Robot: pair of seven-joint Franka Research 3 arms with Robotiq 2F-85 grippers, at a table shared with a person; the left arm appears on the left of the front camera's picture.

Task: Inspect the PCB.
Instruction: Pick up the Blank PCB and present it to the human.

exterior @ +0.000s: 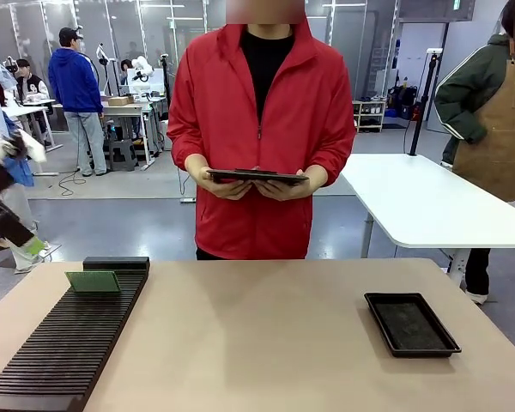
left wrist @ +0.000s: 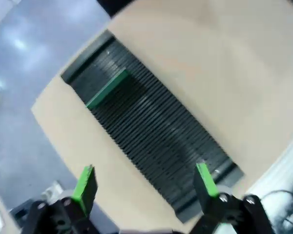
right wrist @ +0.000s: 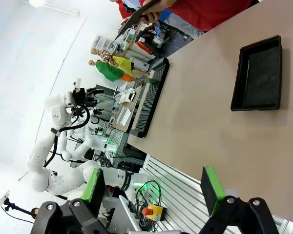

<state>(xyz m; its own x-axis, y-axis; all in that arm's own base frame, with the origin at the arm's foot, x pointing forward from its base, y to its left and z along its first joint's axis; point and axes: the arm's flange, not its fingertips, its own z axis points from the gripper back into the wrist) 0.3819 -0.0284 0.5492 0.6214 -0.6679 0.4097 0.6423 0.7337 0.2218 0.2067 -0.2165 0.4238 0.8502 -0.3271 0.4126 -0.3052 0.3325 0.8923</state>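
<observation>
The PCB (exterior: 93, 281) is a small green board standing upright in a slot near the far end of a long black slotted rack (exterior: 69, 339) on the table's left. In the left wrist view the PCB (left wrist: 107, 87) shows edge-on in the rack (left wrist: 156, 141), well beyond my left gripper (left wrist: 145, 183), which hangs open and empty high above the rack's near end. My left arm (exterior: 9, 219) enters at the picture's left edge, off the table. My right gripper (right wrist: 154, 187) is open and empty, above the table's near edge.
A shallow black tray (exterior: 410, 324) lies on the table's right; it also appears as the tray (right wrist: 259, 73) beyond my right gripper. A person in a red jacket stands at the far side holding a dark clipboard (exterior: 257, 176) in both hands. The tan table (exterior: 257, 343) is bare in the middle.
</observation>
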